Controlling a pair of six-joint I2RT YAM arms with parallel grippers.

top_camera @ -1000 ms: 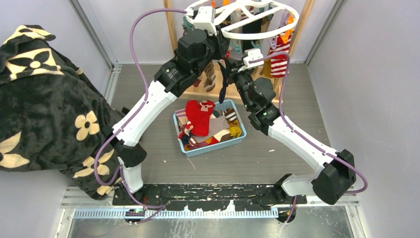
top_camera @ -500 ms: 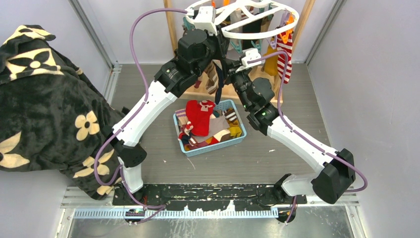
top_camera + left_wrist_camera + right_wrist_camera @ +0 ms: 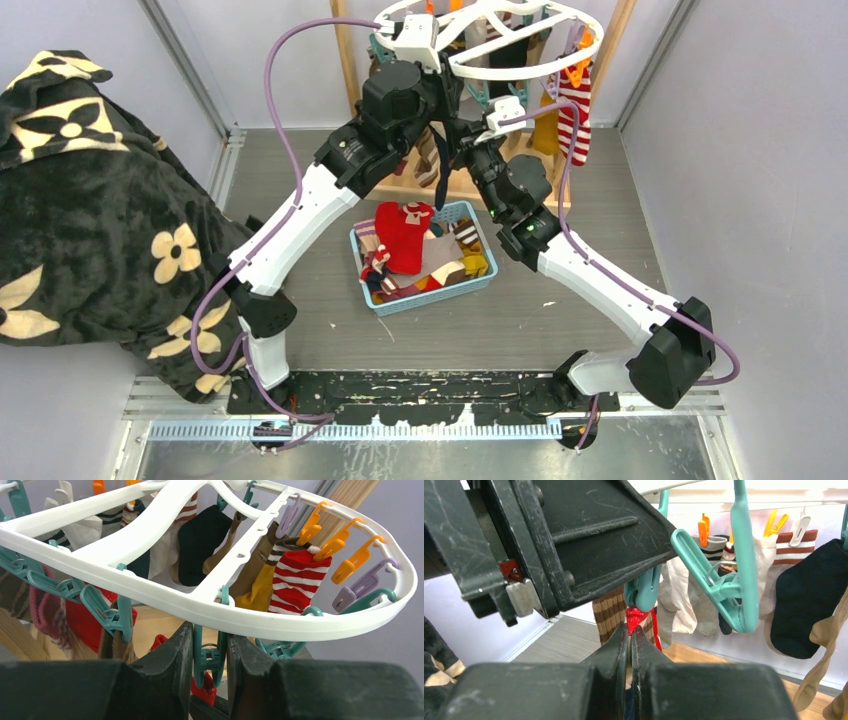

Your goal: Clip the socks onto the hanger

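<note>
The hanger (image 3: 150,587) hangs over the far end of the bench (image 3: 500,330), in front of the wooden stand (image 3: 347,60). The basket (image 3: 440,297) sits mid-bench between the two arms, before the stand, with loose socks (image 3: 405,235) in it. The blanket (image 3: 90,200) lies at the left edge. Under the hanger's near rim, the left end effector (image 3: 210,645) is closed around a clip (image 3: 207,661). The right end effector (image 3: 629,632), just below it, pinches a sock (image 3: 636,616) beneath that clip. More hanging socks (image 3: 295,582) occupy the far and right clips
</note>
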